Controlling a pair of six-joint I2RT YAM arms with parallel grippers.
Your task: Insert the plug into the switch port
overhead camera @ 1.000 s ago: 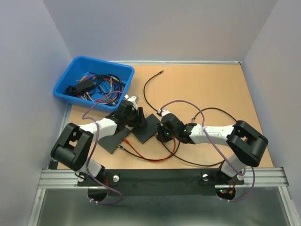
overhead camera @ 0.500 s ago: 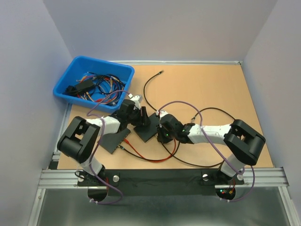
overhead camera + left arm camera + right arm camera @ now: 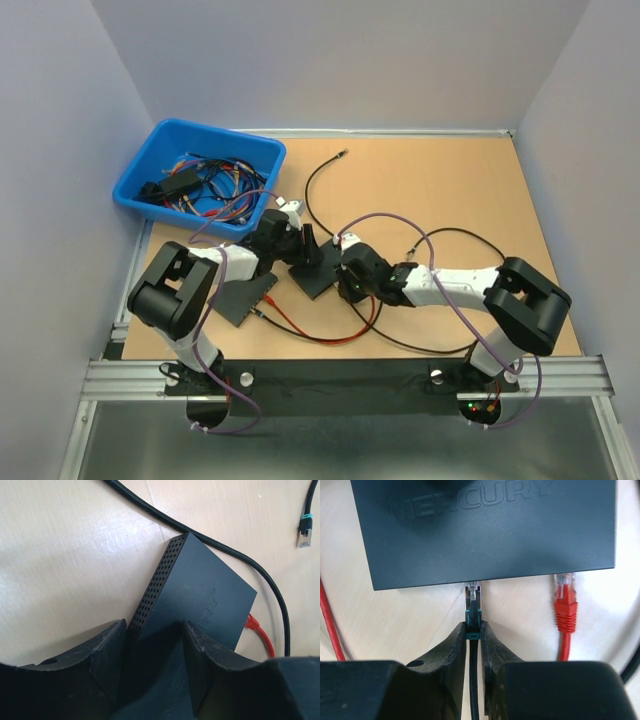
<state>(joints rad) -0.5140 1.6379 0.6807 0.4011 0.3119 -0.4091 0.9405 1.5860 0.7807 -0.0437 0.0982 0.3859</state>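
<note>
Plug (image 3: pixel 471 602), likely light and rigid with a fragile latch, meets the front edge of the switch (image 3: pixel 485 535), pinched behind its head by the right pincer (image 3: pixel 472 630); the left pincer (image 3: pixel 152 630) is closing around the switch.

Top external: fixed high above and behind both arm bases, tilted down and forward, far enough to take in the whole tan wooden tabletop (image 3: pixel 450 185).
Left wrist: very near, looking past its own black fingers (image 3: pixel 107 650) onto the perforated side and lid of the flat black plastic switch box (image 3: pixel 200 595).
Right wrist: very near, facing that box's port edge over the clear-tipped plug (image 3: pixel 472 597) between its fingers.
Shared: all three show the switch box; both wrist views catch the red cable (image 3: pixel 565 615).
</note>
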